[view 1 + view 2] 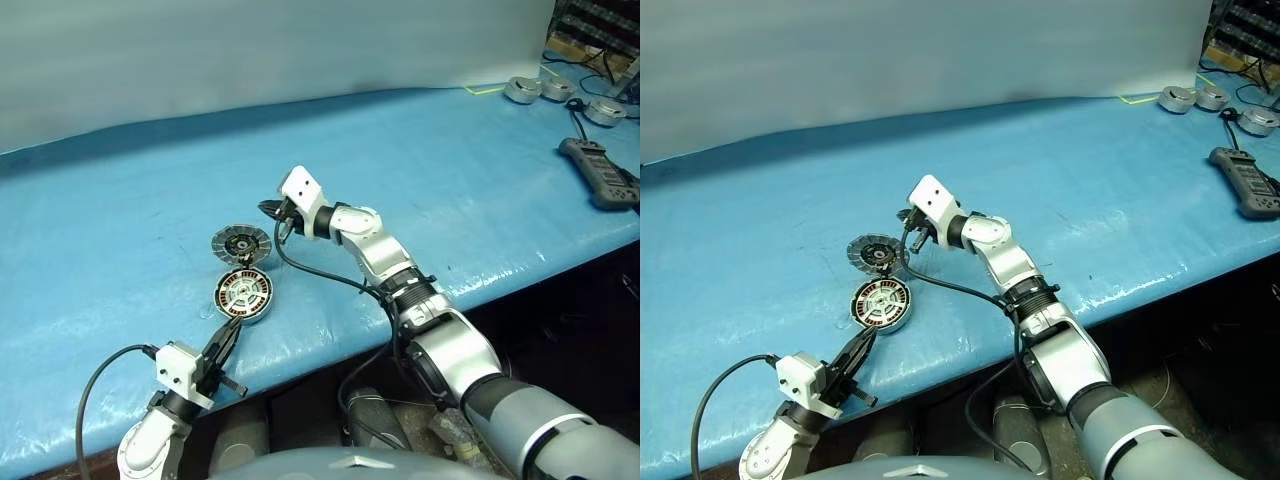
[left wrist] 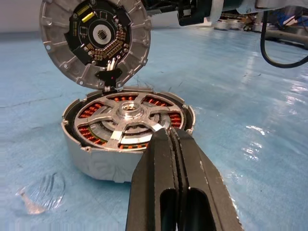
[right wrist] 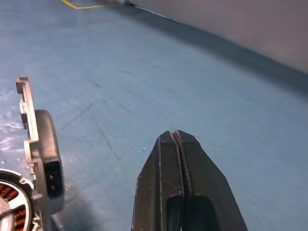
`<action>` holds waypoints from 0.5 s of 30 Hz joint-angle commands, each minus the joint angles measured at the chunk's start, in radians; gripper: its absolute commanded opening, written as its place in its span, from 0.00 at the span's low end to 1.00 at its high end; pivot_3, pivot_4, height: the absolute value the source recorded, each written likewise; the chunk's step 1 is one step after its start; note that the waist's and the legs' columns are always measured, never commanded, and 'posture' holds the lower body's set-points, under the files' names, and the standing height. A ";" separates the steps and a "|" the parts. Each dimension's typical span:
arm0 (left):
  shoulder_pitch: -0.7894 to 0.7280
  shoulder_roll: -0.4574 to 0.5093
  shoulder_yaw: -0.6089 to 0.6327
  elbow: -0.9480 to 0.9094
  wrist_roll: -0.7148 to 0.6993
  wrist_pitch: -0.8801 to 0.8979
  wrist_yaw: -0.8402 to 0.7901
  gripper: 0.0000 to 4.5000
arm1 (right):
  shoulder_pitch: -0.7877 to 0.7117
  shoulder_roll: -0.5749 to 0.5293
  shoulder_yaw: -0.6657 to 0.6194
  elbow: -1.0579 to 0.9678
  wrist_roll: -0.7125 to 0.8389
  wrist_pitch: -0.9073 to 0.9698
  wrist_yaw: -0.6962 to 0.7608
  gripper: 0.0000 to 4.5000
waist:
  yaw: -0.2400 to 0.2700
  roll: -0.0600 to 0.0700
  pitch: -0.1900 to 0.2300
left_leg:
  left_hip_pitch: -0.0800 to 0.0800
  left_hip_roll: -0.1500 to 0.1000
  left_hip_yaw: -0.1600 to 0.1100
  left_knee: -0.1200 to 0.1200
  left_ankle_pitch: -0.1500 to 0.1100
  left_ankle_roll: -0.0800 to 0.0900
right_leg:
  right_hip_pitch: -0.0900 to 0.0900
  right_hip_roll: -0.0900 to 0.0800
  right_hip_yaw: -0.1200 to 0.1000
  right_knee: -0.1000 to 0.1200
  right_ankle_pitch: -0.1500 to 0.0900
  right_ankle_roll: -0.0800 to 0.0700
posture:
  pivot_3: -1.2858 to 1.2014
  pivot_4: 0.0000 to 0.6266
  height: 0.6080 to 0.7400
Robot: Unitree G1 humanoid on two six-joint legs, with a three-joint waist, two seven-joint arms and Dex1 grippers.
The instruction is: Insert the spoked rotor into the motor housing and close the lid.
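Blue table [image 1: 430, 180], long front edge facing the robot. Right arm reaches out over it; right gripper [image 1: 270, 209] sits just beyond the upright lid, fingers pressed together, empty. Left gripper [image 1: 226, 338] hangs at the front edge, tips right at the motor housing, fingers together, holding nothing.

Motor housing [image 2: 96, 159] rests near the front edge, toward the left end. Spoked rotor [image 2: 127, 115] is seated inside, copper windings visible between the spokes. Lid [image 2: 94, 41] stands open on the housing's far rim, ribbed inner face and black centre showing.

Far right corner: three silver pucks [image 1: 522, 90], black handset [image 1: 602, 174].
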 commanded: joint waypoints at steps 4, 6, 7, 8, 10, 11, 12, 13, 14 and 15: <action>0.003 -0.009 -0.017 0.009 0.005 -0.052 0.033 0.01 | -0.040 0.060 0.015 0.077 0.037 -0.017 0.225 0.00 | 0.000 0.001 0.000 | 0.000 0.000 0.000 0.000 0.000 0.000 | 0.000 0.000 0.000 0.000 0.000 0.000 | 0.52 0.24 1.00; 0.003 -0.005 -0.025 0.011 0.010 -0.055 0.039 0.01 | -0.036 0.068 0.018 0.077 0.051 0.008 0.300 0.00 | 0.000 0.001 0.001 | 0.000 0.000 0.000 0.000 0.000 0.000 | 0.000 0.000 0.000 0.000 0.000 0.000 | 0.52 0.24 1.00; 0.003 -0.004 -0.028 0.010 0.010 -0.054 0.042 0.01 | -0.031 0.070 0.019 0.067 0.061 0.025 0.336 0.00 | 0.000 0.002 0.001 | 0.000 0.000 0.000 0.000 0.000 0.000 | 0.000 0.000 0.000 0.000 0.000 0.000 | 0.52 0.24 1.00; 0.003 -0.003 -0.030 0.010 0.007 -0.053 0.043 0.01 | -0.026 0.071 0.019 0.057 0.069 0.040 0.364 0.00 | 0.000 0.002 0.001 | 0.000 0.000 0.000 0.000 0.000 0.000 | 0.000 0.000 0.000 0.000 0.000 0.000 | 0.52 0.24 1.00; 0.005 -0.001 -0.035 0.008 0.002 -0.053 0.046 0.01 | -0.005 0.068 0.022 0.019 0.088 0.079 0.417 0.00 | 0.000 0.002 0.001 | 0.000 0.000 0.000 0.000 0.000 0.000 | -0.001 0.000 0.000 0.000 0.000 0.000 | 0.52 0.24 1.00; 0.005 0.001 -0.037 0.008 -0.002 -0.053 0.046 0.01 | 0.009 0.063 0.028 -0.003 0.088 0.089 0.430 0.00 | 0.000 0.003 0.002 | 0.000 0.000 0.000 0.000 0.000 0.000 | -0.001 0.000 0.000 0.000 0.000 0.000 | 0.52 0.24 1.00; 0.007 0.003 -0.038 0.009 -0.004 -0.054 0.046 0.01 | 0.029 0.058 0.036 -0.029 0.087 0.098 0.438 0.00 | 0.000 0.003 0.002 | 0.000 0.000 0.000 0.000 0.000 0.000 | -0.001 0.000 0.000 0.000 0.000 0.000 | 0.52 0.24 1.00; 0.008 0.005 -0.039 0.009 -0.005 -0.054 0.046 0.01 | 0.048 0.055 0.040 -0.055 0.087 0.111 0.440 0.00 | 0.001 0.003 0.002 | 0.000 0.000 0.000 0.000 0.000 0.000 | -0.001 0.000 0.000 0.000 0.000 0.000 | 0.52 0.24 1.00; 0.011 0.007 -0.040 0.010 -0.006 -0.056 0.046 0.01 | 0.071 0.052 0.045 -0.084 0.086 0.122 0.437 0.00 | 0.001 0.003 0.002 | 0.000 0.000 0.000 0.000 0.000 -0.001 | -0.001 0.000 0.000 0.000 0.000 0.000 | 0.52 0.24 1.00; 0.012 0.009 -0.040 0.010 -0.007 -0.057 0.046 0.01 | 0.088 0.051 0.047 -0.107 0.086 0.132 0.435 0.00 | 0.001 0.003 0.002 | 0.000 0.000 0.000 0.000 -0.001 -0.001 | -0.001 0.000 0.000 0.000 0.000 0.000 | 0.52 0.24 1.00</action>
